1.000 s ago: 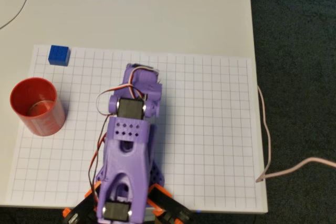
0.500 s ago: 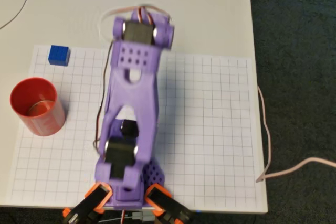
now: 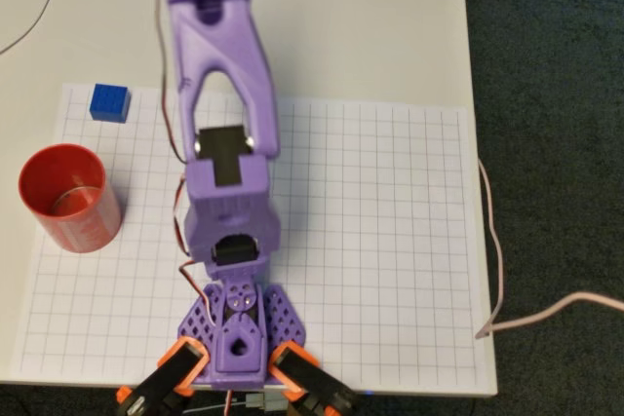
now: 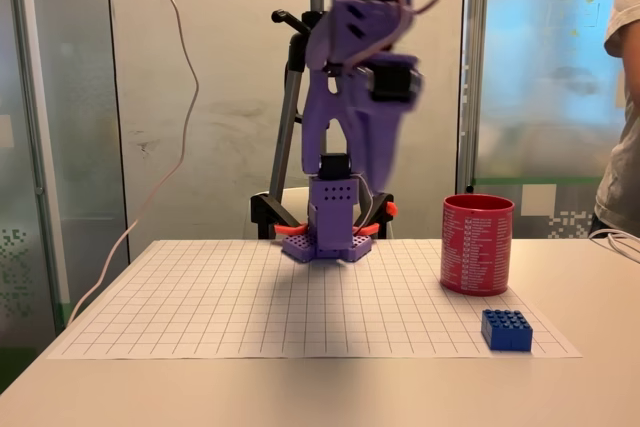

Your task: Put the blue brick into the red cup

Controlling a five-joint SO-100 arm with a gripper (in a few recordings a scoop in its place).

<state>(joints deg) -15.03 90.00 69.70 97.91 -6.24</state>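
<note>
Arm [image 3: 222, 94] is unfolding upward and outward — claw shut and empty. Your small blue plastic brick [image 3: 108, 102] is sitting untouched, near the round red plastic cup [image 3: 68, 198].

Overhead view: brick [image 3: 108, 102] above cup [image 3: 68, 197], both left of arm [image 3: 220, 143], on grid sheet [image 3: 390, 241].
</note>
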